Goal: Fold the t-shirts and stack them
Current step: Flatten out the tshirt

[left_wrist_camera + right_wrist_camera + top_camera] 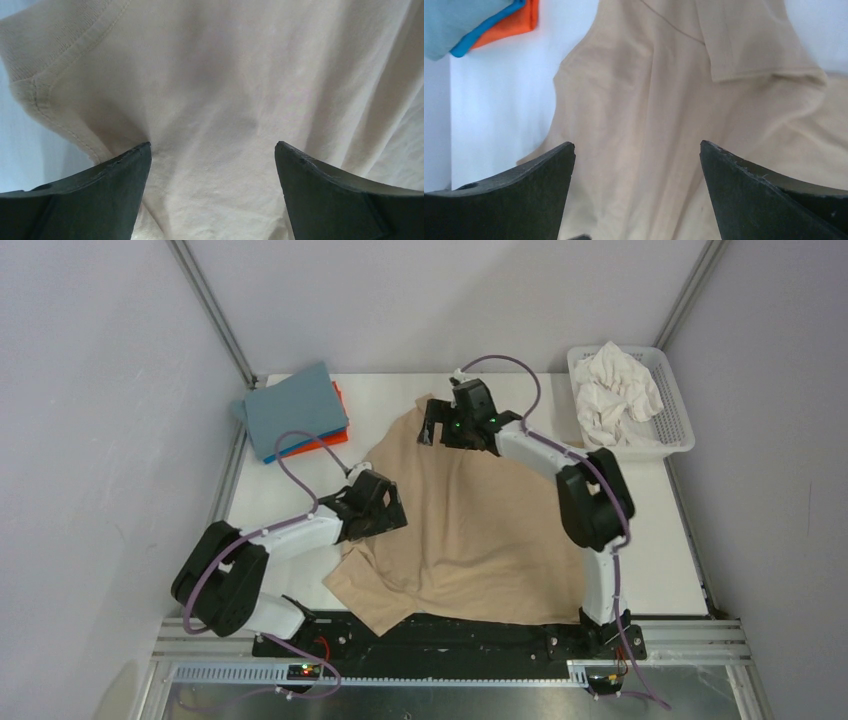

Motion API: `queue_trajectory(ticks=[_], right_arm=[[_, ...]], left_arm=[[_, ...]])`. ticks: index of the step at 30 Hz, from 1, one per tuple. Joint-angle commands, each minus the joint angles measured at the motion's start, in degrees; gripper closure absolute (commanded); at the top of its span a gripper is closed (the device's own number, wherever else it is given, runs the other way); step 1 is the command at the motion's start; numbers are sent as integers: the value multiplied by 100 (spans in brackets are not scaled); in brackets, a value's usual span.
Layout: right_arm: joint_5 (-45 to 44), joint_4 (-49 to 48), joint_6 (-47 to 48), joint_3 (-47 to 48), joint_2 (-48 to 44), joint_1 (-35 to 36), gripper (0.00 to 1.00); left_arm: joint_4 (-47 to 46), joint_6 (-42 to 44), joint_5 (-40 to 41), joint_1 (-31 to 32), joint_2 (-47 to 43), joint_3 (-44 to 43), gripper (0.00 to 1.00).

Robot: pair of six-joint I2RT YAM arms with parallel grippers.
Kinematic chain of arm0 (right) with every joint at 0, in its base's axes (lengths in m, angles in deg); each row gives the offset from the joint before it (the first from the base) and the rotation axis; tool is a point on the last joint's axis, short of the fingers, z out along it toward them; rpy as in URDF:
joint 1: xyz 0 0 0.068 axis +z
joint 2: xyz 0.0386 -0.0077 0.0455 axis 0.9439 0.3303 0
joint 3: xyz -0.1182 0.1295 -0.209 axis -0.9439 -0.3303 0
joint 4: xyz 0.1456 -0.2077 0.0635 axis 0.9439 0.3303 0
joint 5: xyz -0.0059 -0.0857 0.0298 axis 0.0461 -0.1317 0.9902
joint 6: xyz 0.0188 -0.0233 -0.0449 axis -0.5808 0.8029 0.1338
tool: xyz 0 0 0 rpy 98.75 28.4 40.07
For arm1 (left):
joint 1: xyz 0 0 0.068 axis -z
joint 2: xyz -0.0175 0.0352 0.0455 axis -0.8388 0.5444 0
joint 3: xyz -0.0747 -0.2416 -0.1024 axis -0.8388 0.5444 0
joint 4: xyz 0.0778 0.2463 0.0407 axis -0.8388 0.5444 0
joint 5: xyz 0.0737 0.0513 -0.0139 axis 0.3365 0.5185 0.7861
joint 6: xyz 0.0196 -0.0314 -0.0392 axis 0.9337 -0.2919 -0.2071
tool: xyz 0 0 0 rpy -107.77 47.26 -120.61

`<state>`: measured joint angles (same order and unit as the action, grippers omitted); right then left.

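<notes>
Tan-beige t-shirt (480, 530) rumpled and creased on white table (660, 570), one sleeve flopped over, left gripper (212, 152) spread at its stitched edge, right gripper (637, 150) spread above it

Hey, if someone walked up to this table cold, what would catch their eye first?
A rumpled tan t-shirt sprawls across the middle, with the left arm and right arm over it, jaws open. At the far left corner sits a folded stack, grey-blue on top; a white basket at far right holds crumpled white cloth.
</notes>
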<state>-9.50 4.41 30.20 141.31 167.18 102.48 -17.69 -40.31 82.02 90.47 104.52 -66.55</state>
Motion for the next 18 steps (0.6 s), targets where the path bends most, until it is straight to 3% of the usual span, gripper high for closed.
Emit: queue_trajectory(ticks=[1,9,18], right_arm=[[-76,431,-92,1083,916,-18,1],[-234,580,-1082,1845,1789,-93,1],[-849,-517,-2482,1721,2125,-178,0]], left_arm=[[272,-174,-70,-24,-139,548,0],[275,-15,-105,-24,-293,636,0],[336,201,-168,-32,-540,842,0]])
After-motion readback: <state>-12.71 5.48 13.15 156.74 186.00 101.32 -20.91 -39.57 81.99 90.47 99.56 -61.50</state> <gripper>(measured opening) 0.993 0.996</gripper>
